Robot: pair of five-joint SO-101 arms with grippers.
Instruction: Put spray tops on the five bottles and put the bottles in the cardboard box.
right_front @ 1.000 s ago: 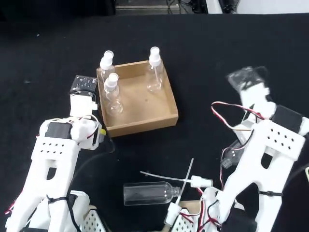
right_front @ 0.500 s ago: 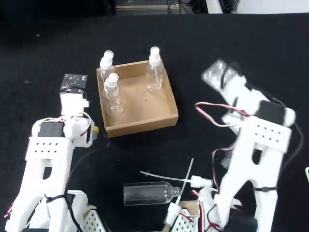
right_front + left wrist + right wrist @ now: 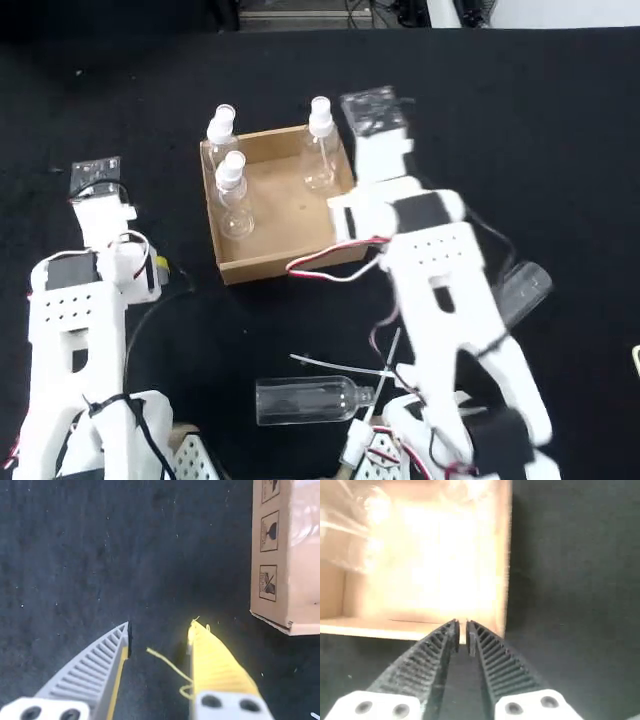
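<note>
Empty right gripper (image 3: 461, 627), jaws all but pressed together, sits at the box (image 3: 290, 262) wall. The left gripper (image 3: 157, 627) is spread over bare table (image 3: 75, 555) beside it. An uncapped bottle (image 3: 305, 398) lies between the arms, long axis crosswise, neck toward the right side with a spray top (image 3: 415, 376) just off it. Neither gripper looks clearly nearer.

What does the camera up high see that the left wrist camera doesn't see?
The high view adds three capped bottles standing in the cardboard box, a capless bottle lying on the table, and loose spray tops near it. The left wrist view adds a close look at the left gripper, open, a yellow thread on its yellow finger, and printed signs on the box's side. Both have the box and the black table.
</note>
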